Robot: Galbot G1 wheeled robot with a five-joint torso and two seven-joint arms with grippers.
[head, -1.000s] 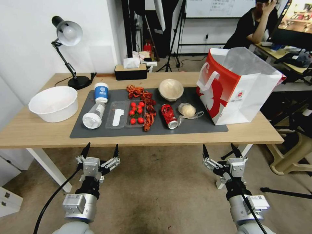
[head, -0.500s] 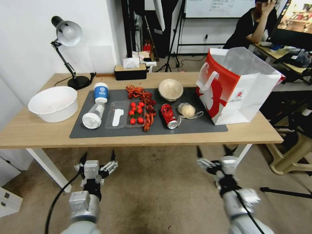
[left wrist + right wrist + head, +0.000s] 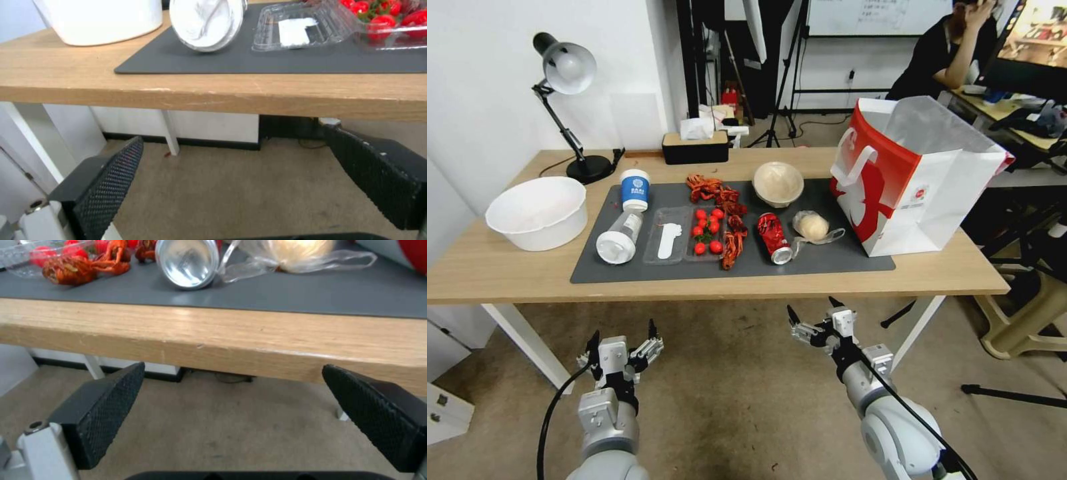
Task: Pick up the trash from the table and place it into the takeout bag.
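On the table (image 3: 507,277), trash lies on a dark grey mat (image 3: 827,263): a crushed red can (image 3: 774,237), a knotted clear bag with a pale lump (image 3: 812,227), a beige bowl (image 3: 778,183), a clear plastic bottle (image 3: 619,237) on its side and a blue-and-white paper cup (image 3: 635,190). The red and white takeout bag (image 3: 917,177) stands open at the table's right end. My left gripper (image 3: 622,333) is open below the front edge, under the bottle. My right gripper (image 3: 812,310) is open below the edge, facing the can (image 3: 189,261) and knotted bag (image 3: 289,250).
A clear tray of red tomatoes (image 3: 707,230) and red crayfish (image 3: 728,223) lie mid-mat. A white tub (image 3: 537,213), a desk lamp (image 3: 567,70) and a tissue box (image 3: 695,145) stand at the left and back. White table legs (image 3: 527,343) flank the carpeted floor below.
My right gripper has swung left and down, from under the table's right part toward the can. My left gripper has sunk lower. Nothing on the table moved.
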